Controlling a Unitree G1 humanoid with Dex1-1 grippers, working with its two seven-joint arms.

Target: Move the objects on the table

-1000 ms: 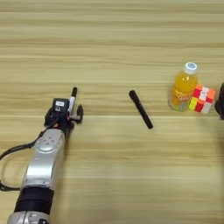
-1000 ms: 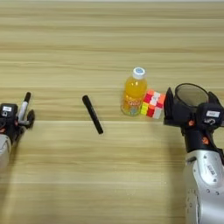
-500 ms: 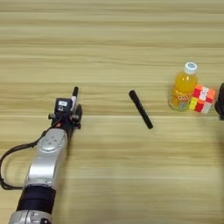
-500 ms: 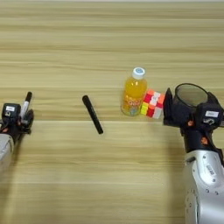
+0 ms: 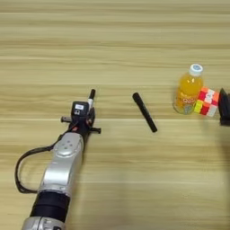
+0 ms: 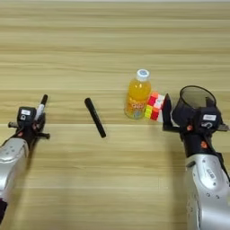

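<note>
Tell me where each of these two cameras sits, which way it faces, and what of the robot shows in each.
Left eye view: head-mounted, looking down on the table; shows the left arm, left gripper at the white marker.
Right eye view: same head, reaching further right; shows both arms, right gripper around the cup.
Shared: black marker, bottle, puzzle cube.

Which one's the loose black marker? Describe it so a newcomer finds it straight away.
On the wooden table, look left of the orange-juice bottle, roughly midway between it and the left gripper. The black marker lies flat there on bare wood, slanted, touching nothing. Unlike the white marker with black cap, which is in the left gripper's fingers, it is black all over and free.
</note>
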